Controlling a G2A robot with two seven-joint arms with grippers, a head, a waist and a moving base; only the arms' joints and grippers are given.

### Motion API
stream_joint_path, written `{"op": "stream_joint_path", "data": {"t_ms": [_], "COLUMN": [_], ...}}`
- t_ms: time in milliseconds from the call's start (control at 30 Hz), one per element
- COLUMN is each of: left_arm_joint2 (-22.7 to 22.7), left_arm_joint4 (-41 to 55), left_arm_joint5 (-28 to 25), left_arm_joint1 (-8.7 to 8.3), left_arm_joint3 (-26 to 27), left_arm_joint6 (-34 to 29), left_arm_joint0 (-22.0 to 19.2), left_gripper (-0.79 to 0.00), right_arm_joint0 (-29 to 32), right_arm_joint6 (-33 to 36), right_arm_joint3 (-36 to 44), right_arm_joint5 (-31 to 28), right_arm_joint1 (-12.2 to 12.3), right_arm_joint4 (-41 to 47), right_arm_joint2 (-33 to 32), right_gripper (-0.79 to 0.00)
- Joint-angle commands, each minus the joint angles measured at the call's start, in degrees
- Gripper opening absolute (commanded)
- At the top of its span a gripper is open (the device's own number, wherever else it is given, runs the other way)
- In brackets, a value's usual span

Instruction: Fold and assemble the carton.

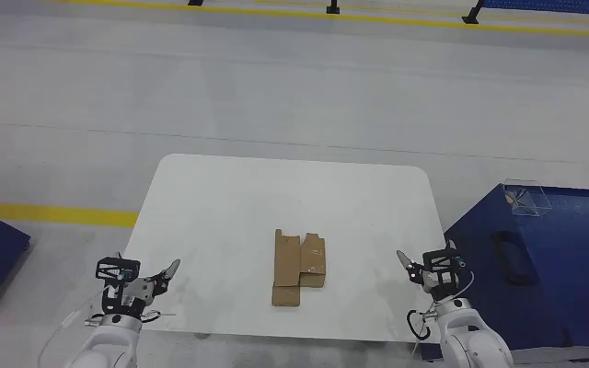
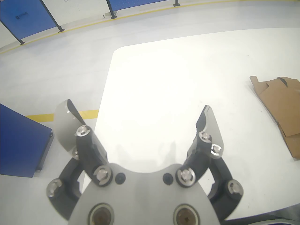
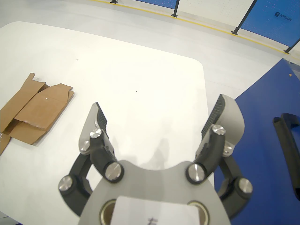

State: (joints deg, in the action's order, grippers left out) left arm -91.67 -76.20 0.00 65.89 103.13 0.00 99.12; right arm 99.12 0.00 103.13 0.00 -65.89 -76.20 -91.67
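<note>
Item: flattened brown carton point(image 1: 296, 269), lying flat on white table point(image 1: 276, 193), front-centre, between both grippers, well apart from each
Handling, judged: light, thin cardboard; panels stiff, creases bend readily; likely slides on smooth top; edges crush if pinched hard
Hold, judged: protruding flap edge, other gripper pinning panel
Left gripper point(image 2: 137, 105): fingers wide apart, holding nothing
Right gripper point(image 3: 159, 101): fingers wide apart, holding nothing
Containers: small clear box point(image 1: 526, 196) atop blue case point(image 1: 515, 276); contents cannot tell

Carton point(image 1: 287, 267) matt brown cardboard; table point(image 1: 230, 212) smooth white, probably laminate.
</note>
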Motion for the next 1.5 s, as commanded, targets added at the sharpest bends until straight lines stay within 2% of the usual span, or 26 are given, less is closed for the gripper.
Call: {"op": "stream_joint_path", "data": {"t_ms": [0, 100, 300, 467, 633, 733, 900, 1067, 1267, 1367, 1433, 1467], "left_arm_joint2": [0.0, 1.2, 4.9, 9.7, 19.0, 25.9, 34.2, 38.5, 40.8, 41.8, 42.6, 43.0], "left_arm_joint4": [0.0, 5.2, 33.1, 51.6, 67.9, 66.9, 63.9, 63.9, 65.3, 65.3, 65.5, 65.9], "left_arm_joint5": [0.0, -1.7, -10.2, -13.4, -13.8, -15.3, -17.6, -17.7, -18.5, -18.4, -18.1, -18.1], "left_arm_joint1": [0.0, 0.28, 0.97, 1.51, 3.18, 4.54, 6.68, 8.44, 9.84, 10.41, 10.84, 11.06], "left_arm_joint3": [0.0, 0.2, -0.4, -8.0, -22.2, -29.4, -37.3, -44.8, -51.8, -54.1, -55.5, -56.1], "left_arm_joint6": [0.0, -2.7, -24.2, -39.5, -51.7, -52.8, -50.3, -48.1, -47.8, -47.9, -48.7, -49.1], "left_arm_joint0": [0.0, -1.5, -11.0, -21.9, -33.9, -39.3, -44.4, -48.4, -52.0, -53.1, -53.7, -54.1], "left_gripper": [0.0, 0.0, 0.0, 0.0, 0.0, 0.0, 0.0, 0.0, 0.0, -0.077, -0.169, -0.292], "right_arm_joint0": [0.0, 0.0, 0.0, 0.0, 0.0, 0.0, 0.0, 0.0, 0.0, 0.0, 0.0, 0.0], "right_arm_joint6": [0.0, 0.0, 0.0, 0.0, 0.0, 0.0, 0.0, 0.0, 0.0, 0.0, 0.0, 0.0], "right_arm_joint3": [0.0, 0.0, 0.0, 0.0, 0.0, 0.0, 0.0, 0.0, 0.0, 0.0, 0.0, 0.0], "right_arm_joint5": [0.0, 0.0, 0.0, 0.0, 0.0, 0.0, 0.0, 0.0, 0.0, 0.0, 0.0, 0.0], "right_arm_joint1": [0.0, 0.0, 0.0, 0.0, 0.0, 0.0, 0.0, 0.0, 0.0, 0.0, 0.0, 0.0], "right_arm_joint4": [0.0, 0.0, 0.0, 0.0, 0.0, 0.0, 0.0, 0.0, 0.0, 0.0, 0.0, 0.0], "right_arm_joint2": [0.0, 0.0, 0.0, 0.0, 0.0, 0.0, 0.0, 0.0, 0.0, 0.0, 0.0, 0.0], "right_gripper": [0.0, 0.0, 0.0, 0.0, 0.0, 0.0, 0.0, 0.0, 0.0, 0.0, 0.0, 0.0]}}
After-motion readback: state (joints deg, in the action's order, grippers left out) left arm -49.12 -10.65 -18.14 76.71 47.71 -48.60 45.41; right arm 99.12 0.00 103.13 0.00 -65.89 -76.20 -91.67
